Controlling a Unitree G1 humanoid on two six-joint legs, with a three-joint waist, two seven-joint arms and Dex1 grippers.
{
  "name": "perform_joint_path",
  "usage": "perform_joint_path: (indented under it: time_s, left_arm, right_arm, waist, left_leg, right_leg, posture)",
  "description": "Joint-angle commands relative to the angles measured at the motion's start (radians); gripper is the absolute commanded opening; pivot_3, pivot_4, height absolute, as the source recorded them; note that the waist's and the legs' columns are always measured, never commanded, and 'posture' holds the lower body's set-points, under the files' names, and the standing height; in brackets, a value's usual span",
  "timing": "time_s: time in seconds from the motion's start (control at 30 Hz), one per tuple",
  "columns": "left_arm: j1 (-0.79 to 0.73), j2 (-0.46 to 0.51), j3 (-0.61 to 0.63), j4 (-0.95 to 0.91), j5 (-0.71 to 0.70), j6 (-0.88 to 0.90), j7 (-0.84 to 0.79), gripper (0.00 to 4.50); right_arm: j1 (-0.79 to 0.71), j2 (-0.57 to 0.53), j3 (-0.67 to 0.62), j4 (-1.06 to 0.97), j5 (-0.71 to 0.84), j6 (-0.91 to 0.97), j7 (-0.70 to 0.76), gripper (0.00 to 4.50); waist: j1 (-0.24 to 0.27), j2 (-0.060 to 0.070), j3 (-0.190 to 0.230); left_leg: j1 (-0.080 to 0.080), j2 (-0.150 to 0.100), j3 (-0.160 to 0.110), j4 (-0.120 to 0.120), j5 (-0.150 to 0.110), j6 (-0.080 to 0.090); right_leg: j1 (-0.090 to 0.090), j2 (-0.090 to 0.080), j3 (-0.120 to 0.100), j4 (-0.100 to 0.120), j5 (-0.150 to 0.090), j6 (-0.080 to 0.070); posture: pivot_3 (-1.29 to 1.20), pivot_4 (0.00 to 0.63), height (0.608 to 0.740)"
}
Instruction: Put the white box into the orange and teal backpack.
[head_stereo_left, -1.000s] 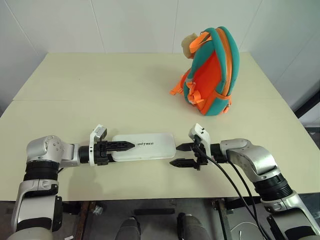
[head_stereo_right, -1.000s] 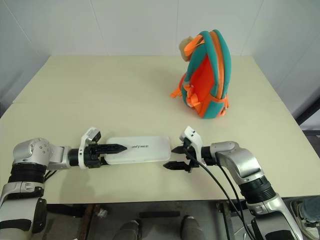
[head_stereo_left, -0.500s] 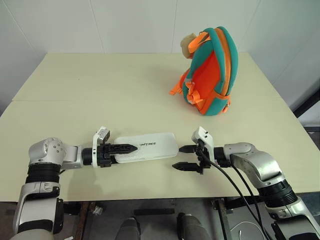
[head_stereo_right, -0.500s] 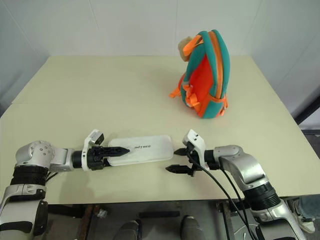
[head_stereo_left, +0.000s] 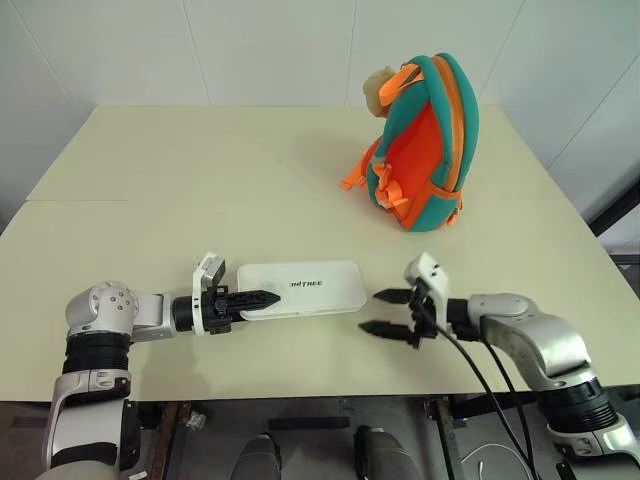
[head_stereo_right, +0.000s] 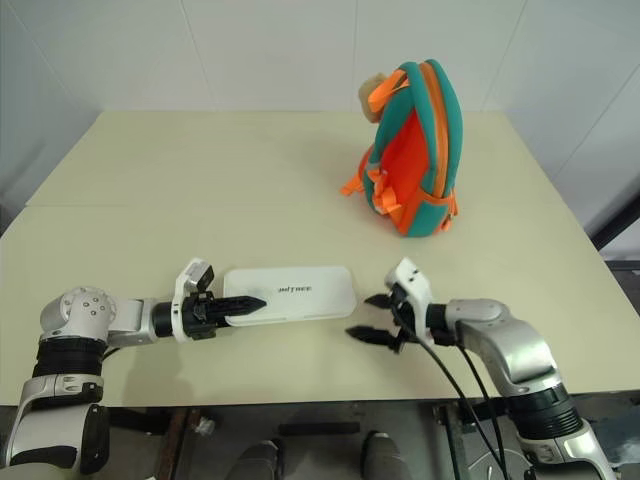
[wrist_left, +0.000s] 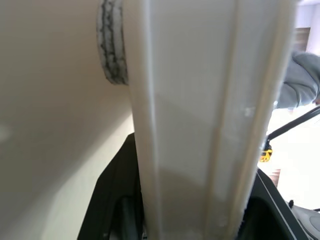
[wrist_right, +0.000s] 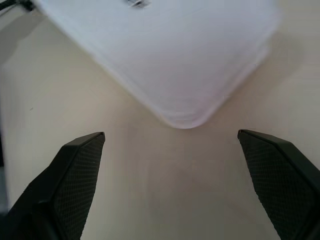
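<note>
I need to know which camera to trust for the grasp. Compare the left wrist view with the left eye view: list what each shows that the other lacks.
Left wrist view alone: the white box edge-on, seated between the left gripper's black fingers.

Left eye view alone: the orange and teal backpack standing upright at the table's far side, and the right gripper, jaws wide open, just off the box's other end.

Both: the box, the left gripper and the table.
</note>
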Motion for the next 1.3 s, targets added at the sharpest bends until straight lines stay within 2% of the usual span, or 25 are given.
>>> perform_joint_path:
  time_s: [0.03, 0.1, 0.23, 0.33, 0.43, 0.6, 0.73, 0.9, 1.0, 1.1, 1.3]
  left_arm:
    - [0.003, 0.019, 0.055, -0.067, -0.021, -0.060, -0.033, 1.40]
    - [0.004, 0.031, 0.080, -0.064, -0.012, -0.108, -0.042, 1.40]
    - [0.025, 0.056, 0.072, -0.061, 0.012, -0.171, -0.064, 1.40]
    - [0.064, 0.071, 0.033, -0.082, 0.030, -0.195, -0.089, 1.40]
    - [0.068, 0.069, 0.013, -0.089, 0.036, -0.212, -0.102, 1.40]
    - [0.063, 0.039, 0.027, -0.110, 0.031, -0.239, -0.092, 1.40]
    - [0.096, 0.038, 0.063, -0.154, 0.009, -0.227, -0.081, 1.40]
    - [0.152, 0.026, 0.141, -0.213, -0.015, -0.213, -0.036, 1.40]
    - [0.167, 0.014, 0.166, -0.238, -0.026, -0.207, -0.013, 1.40]
    - [0.170, 0.002, 0.179, -0.257, -0.034, -0.200, 0.008, 1.40]
    - [0.135, -0.008, 0.149, -0.209, -0.003, -0.243, 0.002, 1.40]
  right_arm:
    - [-0.027, -0.003, -0.181, -0.046, 0.022, 0.004, -0.131, 4.50]
    - [-0.048, -0.006, -0.271, -0.053, 0.017, 0.015, -0.220, 4.50]
    - [-0.104, -0.017, -0.367, -0.066, -0.003, 0.052, -0.357, 4.50]
    - [-0.247, -0.032, -0.396, -0.017, -0.053, 0.035, -0.472, 4.50]
    - [-0.345, -0.001, -0.380, 0.055, -0.072, 0.007, -0.522, 4.50]
    - [-0.514, 0.111, -0.293, 0.272, -0.143, -0.080, -0.604, 4.50]
    - [-0.558, 0.163, -0.263, 0.377, -0.166, -0.116, -0.625, 4.50]
    - [-0.559, 0.176, -0.196, 0.560, -0.250, -0.258, -0.620, 4.50]
    - [-0.559, 0.183, -0.204, 0.579, -0.241, -0.297, -0.595, 3.86]
    - [-0.546, 0.174, -0.205, 0.560, -0.238, -0.305, -0.568, 2.85]
    - [-0.403, 0.022, -0.239, 0.260, -0.146, -0.134, -0.400, 0.86]
  waist:
    - [0.000, 0.000, 0.000]
    - [0.001, 0.000, 0.000]
    - [-0.002, 0.000, 0.000]
    - [-0.008, 0.001, 0.001]
    - [-0.003, 0.001, 0.001]
    - [-0.004, 0.001, 0.001]
    - [-0.004, 0.001, 0.001]
    - [-0.004, 0.001, 0.001]
    - [-0.004, 0.001, 0.001]
    - [-0.004, 0.001, 0.001]
    - [0.005, 0.002, 0.001]
  left_leg:
    - [0.000, 0.000, 0.000, 0.000, 0.000, 0.000]
    - [0.000, 0.000, 0.000, 0.000, 0.000, 0.000]
    - [0.000, 0.000, 0.000, -0.001, 0.000, 0.000]
    - [0.000, 0.000, 0.001, -0.002, 0.000, 0.000]
    - [-0.001, 0.000, 0.001, -0.002, 0.000, 0.000]
    - [-0.001, 0.000, 0.001, -0.003, 0.000, 0.000]
    - [-0.001, 0.000, 0.001, -0.007, 0.000, 0.000]
    - [-0.001, 0.000, 0.001, -0.013, 0.000, 0.000]
    - [-0.001, 0.000, 0.001, -0.015, 0.000, 0.000]
    - [-0.001, 0.000, 0.001, -0.015, 0.000, 0.000]
    - [-0.002, -0.001, 0.001, -0.015, 0.000, 0.000]
  right_leg:
    - [0.000, 0.000, 0.000, 0.000, 0.000, 0.000]
    - [0.000, 0.000, 0.000, 0.000, -0.001, -0.002]
    - [-0.001, 0.000, 0.000, -0.001, -0.001, -0.003]
    - [-0.001, 0.000, 0.001, -0.001, -0.002, -0.003]
    - [-0.002, -0.001, 0.001, -0.002, -0.002, -0.003]
    - [-0.001, -0.001, 0.001, -0.003, -0.001, -0.003]
    - [-0.002, -0.001, 0.000, -0.002, 0.002, 0.004]
    - [-0.004, -0.001, 0.000, -0.002, 0.002, 0.006]
    - [-0.004, -0.001, 0.000, -0.001, 0.001, 0.006]
    - [-0.004, -0.001, 0.000, -0.001, 0.001, 0.006]
    - [-0.004, 0.000, 0.000, -0.002, 0.000, 0.008]
  posture:
    - [0.00, 0.150, 0.740]
    - [0.00, 0.150, 0.740]
    - [0.00, 0.150, 0.740]
    - [0.00, 0.150, 0.740]
    - [0.00, 0.150, 0.740]
    - [0.00, 0.150, 0.740]
    - [0.00, 0.150, 0.740]
    - [0.00, 0.150, 0.740]
    - [0.00, 0.150, 0.740]
    - [0.00, 0.150, 0.740]
    - [0.00, 0.150, 0.740]
